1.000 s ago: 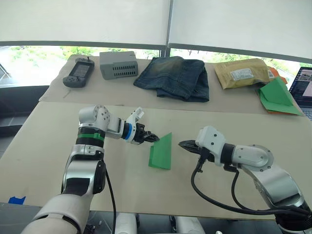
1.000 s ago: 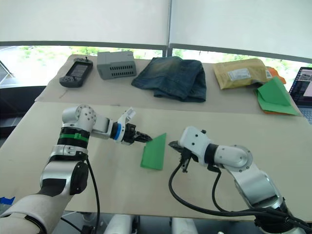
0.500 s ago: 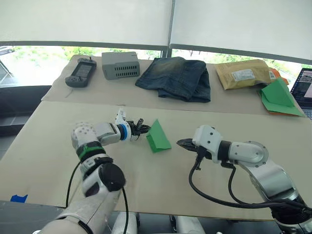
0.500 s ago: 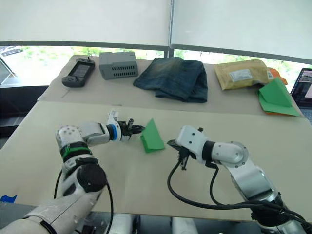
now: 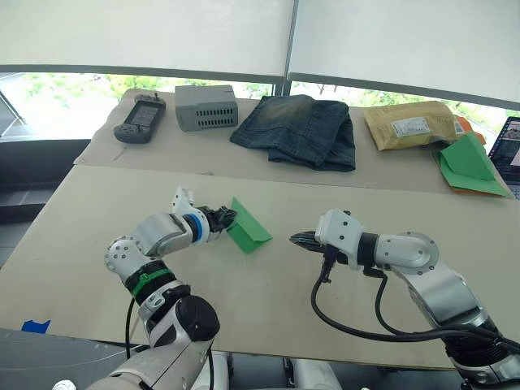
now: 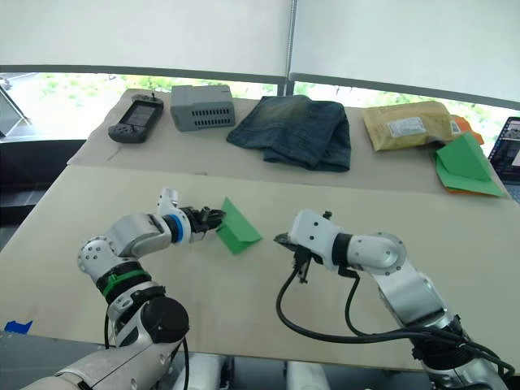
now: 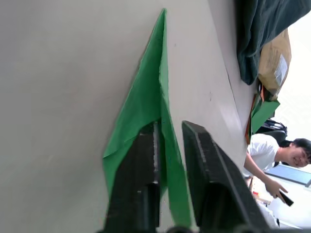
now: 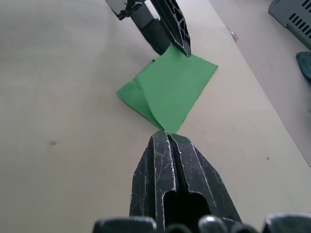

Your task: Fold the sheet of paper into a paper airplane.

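Left of the sheet of paper (image 5: 246,231), the left gripper (image 5: 225,218) is letting go of one edge. The wrist view shows the two black fingers (image 7: 141,170) slightly apart with a flap of green paper standing between them, as the jaws open and let go of that flap. The sheet itself lies near the middle of the beige table (image 5: 97,203), already folded to a pointed wedge, its left side raised off the surface and its right side down flat.

Right of the sheet, the right gripper (image 5: 297,239) waits just beside the near corner, apart from the paper. Its jaws are pressed together and carry nothing. From its wrist view the tips point straight at the green corner.

My read is that the folded sheet has been turned round and is being released, and doing the next fold well calls for teamwork. The right tips should press down on the flat part as an anchor while the left carries the flap across. Edges should meet before any crease is pressed, because thin paper slides and buckles easily. Too hard a pull from the left would drag the whole sheet along the table.

Far behind the sheet lie folded jeans (image 5: 296,130) and a grey box (image 5: 207,106), well clear.
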`<action>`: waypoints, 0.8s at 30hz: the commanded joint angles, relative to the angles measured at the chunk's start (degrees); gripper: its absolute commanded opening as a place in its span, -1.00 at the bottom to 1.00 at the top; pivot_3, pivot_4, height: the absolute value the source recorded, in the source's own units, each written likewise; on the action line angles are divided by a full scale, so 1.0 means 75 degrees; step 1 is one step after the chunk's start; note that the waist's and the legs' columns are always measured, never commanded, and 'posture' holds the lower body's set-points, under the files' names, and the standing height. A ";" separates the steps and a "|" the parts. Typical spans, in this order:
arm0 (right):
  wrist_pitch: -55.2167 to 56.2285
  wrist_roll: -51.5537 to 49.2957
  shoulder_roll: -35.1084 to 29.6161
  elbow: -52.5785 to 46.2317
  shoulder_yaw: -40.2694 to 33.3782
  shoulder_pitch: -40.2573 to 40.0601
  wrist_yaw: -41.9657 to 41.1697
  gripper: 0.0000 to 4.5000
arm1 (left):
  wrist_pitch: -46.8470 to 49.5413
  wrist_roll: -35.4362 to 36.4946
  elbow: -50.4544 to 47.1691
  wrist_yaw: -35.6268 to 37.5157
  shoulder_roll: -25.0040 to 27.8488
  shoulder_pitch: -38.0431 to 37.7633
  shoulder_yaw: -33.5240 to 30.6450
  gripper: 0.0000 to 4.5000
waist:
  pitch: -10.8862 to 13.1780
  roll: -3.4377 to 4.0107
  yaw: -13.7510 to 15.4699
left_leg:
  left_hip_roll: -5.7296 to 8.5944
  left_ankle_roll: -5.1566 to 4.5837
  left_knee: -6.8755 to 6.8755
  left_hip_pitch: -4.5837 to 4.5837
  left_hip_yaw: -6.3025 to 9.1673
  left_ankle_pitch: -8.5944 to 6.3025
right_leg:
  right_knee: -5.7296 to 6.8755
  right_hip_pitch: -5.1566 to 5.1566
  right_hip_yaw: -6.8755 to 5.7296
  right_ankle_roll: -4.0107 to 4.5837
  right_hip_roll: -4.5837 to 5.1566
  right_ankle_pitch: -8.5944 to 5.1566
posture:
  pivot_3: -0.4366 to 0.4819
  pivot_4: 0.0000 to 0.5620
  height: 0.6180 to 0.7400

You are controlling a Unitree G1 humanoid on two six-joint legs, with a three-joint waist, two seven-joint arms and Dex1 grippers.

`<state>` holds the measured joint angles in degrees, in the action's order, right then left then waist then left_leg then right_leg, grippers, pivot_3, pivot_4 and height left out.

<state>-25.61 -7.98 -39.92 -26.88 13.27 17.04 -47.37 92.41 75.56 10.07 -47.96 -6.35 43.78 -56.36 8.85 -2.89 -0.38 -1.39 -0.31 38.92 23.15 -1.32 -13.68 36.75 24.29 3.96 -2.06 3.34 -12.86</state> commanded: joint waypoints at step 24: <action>0.0334 0.0948 0.2895 0.1522 0.1293 0.0219 0.1602 -0.01 | -0.4933 -0.2899 -0.2224 1.0503 0.8441 -0.3056 0.6934 1.00 | 0.0007 0.0000 -0.0227 | -0.0003 0.0099 -0.0131 -0.0042 -0.0039 0.0060 | -0.0007 0.0019 -0.0023 0.0092 -0.0005 -0.0049 | -0.05 -0.47 0.90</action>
<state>-23.97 -1.75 -19.07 -15.28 22.83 17.74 -37.28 60.35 57.97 -5.20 23.79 56.23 21.10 -5.99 8.90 -2.89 -2.08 -1.49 0.42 37.91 22.86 -1.62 -13.21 36.71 24.48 3.75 -1.37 3.28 -13.23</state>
